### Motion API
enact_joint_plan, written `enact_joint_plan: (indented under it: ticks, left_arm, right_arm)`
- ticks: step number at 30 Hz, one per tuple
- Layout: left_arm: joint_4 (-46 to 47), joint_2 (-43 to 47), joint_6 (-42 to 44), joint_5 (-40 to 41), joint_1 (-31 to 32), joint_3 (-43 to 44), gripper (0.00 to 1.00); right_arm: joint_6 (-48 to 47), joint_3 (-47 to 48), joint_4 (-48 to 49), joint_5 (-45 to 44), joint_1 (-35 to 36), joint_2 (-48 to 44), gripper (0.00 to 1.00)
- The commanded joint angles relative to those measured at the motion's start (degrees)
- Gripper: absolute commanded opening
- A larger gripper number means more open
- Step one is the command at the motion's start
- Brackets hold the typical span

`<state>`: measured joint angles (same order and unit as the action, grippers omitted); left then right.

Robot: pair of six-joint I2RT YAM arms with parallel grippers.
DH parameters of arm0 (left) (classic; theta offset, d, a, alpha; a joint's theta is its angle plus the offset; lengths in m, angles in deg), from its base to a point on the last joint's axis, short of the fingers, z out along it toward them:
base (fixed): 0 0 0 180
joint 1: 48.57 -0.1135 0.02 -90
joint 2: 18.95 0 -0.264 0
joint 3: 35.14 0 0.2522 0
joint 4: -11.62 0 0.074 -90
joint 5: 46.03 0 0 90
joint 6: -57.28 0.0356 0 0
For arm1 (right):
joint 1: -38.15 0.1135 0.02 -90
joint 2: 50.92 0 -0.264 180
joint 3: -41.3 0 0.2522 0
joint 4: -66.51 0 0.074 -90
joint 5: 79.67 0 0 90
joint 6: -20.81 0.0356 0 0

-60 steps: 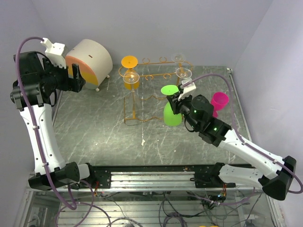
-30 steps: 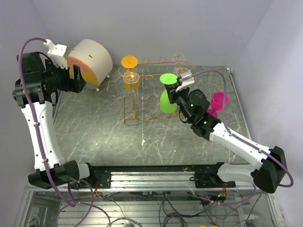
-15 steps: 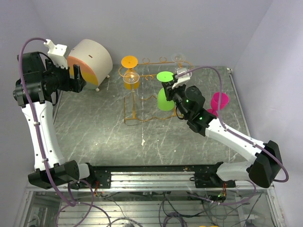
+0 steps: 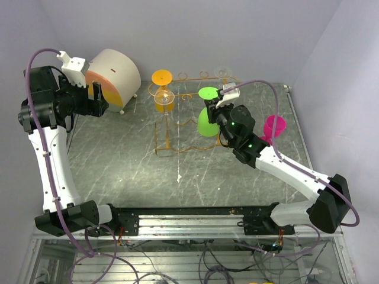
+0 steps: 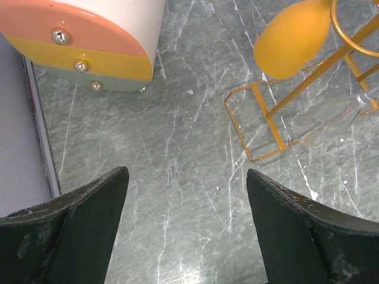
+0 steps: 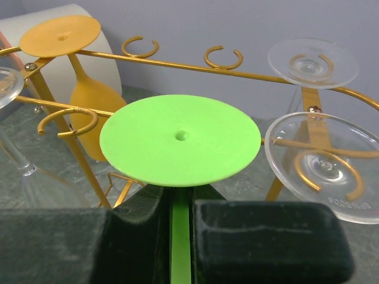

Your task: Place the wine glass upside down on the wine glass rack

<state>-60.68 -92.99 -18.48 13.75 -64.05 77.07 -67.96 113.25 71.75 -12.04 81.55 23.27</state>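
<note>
My right gripper (image 4: 218, 113) is shut on the stem of a green wine glass (image 4: 207, 94), held upside down with its round foot up. In the right wrist view the green foot (image 6: 180, 138) sits just in front of the orange-gold wire rack (image 6: 177, 64), near its top rail and level with the loops. An orange glass (image 4: 162, 77) and three clear glasses (image 6: 323, 163) hang upside down on the rack (image 4: 177, 97). My left gripper (image 5: 183, 231) is open and empty, high over the table's left side.
A pink glass (image 4: 273, 126) stands at the right of the table. A white, orange and yellow drum-shaped container (image 4: 111, 74) sits at the back left. The rack's foot frame (image 5: 260, 127) shows in the left wrist view.
My right gripper has carried the green glass up and back left toward the rack, from just in front of its right part to the top rail. The left arm has hardly moved.
</note>
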Motion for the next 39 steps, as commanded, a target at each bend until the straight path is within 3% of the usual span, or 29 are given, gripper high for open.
enact_joint_plan:
  ticks: [1, 20, 31, 36, 39]
  left_arm:
    - [1.23, 0.35, 0.61, -0.99, 0.61, -0.47, 0.91]
    - [1.53, 0.85, 0.53, -0.98, 0.88, -1.66, 0.91]
    - [1.51, 0.83, 0.49, -0.89, 1.11, -1.84, 0.91]
    - [-1.26, 0.24, 1.71, -0.63, 1.44, 0.77, 0.91]
    - [-2.38, -0.03, 2.14, -0.16, 1.71, 1.67, 0.92]
  right_arm:
    - [1.09, 2.57, -0.78, -1.41, -0.34, 0.93, 0.00]
    - [0.97, 6.23, -4.89, -4.73, -0.33, 4.21, 0.01]
    - [2.55, 4.81, -6.34, -5.26, -0.28, 2.17, 0.44]
    - [5.75, 2.03, -9.63, -1.35, -0.24, -2.99, 0.68]
    - [7.64, 1.17, -13.79, 2.15, -0.11, -7.17, 0.75]
